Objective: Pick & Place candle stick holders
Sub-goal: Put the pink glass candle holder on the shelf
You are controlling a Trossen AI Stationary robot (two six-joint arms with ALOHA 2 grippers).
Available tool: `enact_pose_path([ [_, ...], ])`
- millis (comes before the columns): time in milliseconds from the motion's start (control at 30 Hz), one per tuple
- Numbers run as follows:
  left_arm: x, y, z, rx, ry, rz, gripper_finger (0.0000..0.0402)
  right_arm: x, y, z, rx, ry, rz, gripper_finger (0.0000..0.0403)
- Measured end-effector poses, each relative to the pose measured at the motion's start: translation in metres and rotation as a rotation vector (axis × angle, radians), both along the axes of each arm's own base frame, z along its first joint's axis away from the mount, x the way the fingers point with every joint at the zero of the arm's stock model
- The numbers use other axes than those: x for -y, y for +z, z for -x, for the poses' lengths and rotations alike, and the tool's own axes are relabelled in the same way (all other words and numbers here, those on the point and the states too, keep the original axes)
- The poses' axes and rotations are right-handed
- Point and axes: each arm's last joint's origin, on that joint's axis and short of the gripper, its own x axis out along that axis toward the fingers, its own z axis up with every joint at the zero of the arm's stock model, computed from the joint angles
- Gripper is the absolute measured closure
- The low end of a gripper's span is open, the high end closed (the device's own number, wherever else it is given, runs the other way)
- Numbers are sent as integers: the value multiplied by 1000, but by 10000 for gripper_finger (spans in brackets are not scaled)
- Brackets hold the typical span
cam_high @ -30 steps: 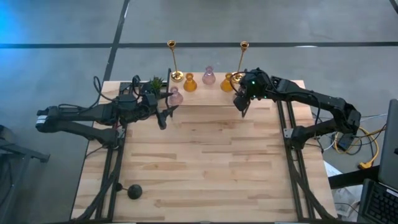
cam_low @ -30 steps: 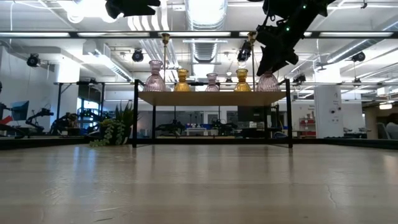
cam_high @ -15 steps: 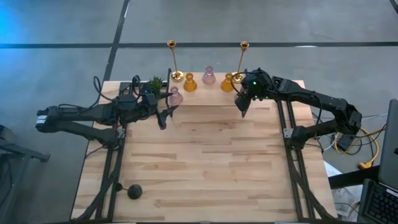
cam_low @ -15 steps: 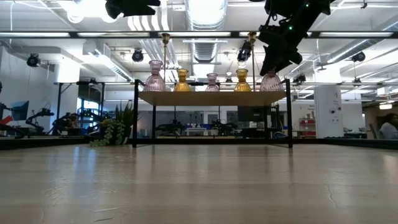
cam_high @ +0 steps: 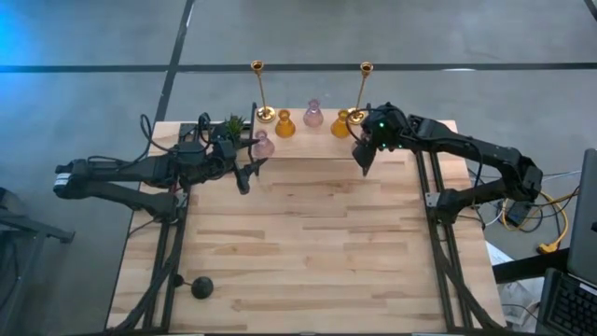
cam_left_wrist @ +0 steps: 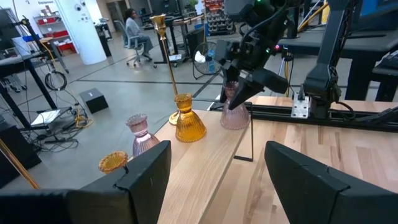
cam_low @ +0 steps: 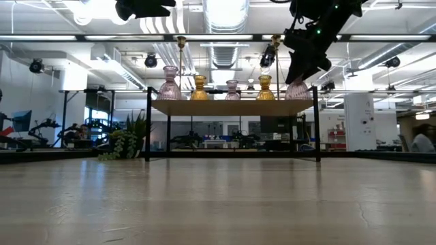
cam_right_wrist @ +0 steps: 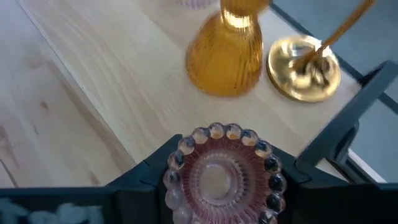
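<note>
The right tool (cam_low: 298, 68) sits directly over the upright pink glass holder (cam_right_wrist: 222, 173) at the shelf's (cam_right_wrist: 112, 81) right end, jaws flanking its beaded rim; whether they grip, I cannot tell. The left tool (cam_high: 244, 175) hangs open by the shelf's left end, farther away.

Even overhead light, bright ceiling strips (cam_low: 225, 13) glaring in low view; blue flare at high view's corner; near table (cam_low: 218, 204) soft, right wrist view blurred

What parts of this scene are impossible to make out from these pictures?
- Pink glass holder at the right end effector: hidden under the arm in the high view; right wrist view doesn't settle whether its fingers touch it.
- Black holder: too small to tell upright or lying.
- Brass stick: top cut off, right wrist view.
</note>
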Motion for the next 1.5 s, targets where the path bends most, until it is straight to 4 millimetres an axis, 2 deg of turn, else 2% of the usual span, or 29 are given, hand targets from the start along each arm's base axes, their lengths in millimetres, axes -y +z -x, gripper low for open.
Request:
enact_pose_path([
  [133, 0, 0, 0, 0, 0, 0, 138, 0, -1, 0, -7, 8, 1, 229],
  [500, 0, 0, 0, -1, 0, 0, 138, 1, 0, -2, 0, 33, 31, 252],
  [1500, 0, -2, 0, -16, 1, 13, 138, 2, 3, -4, 27, 47, 62, 240],
])
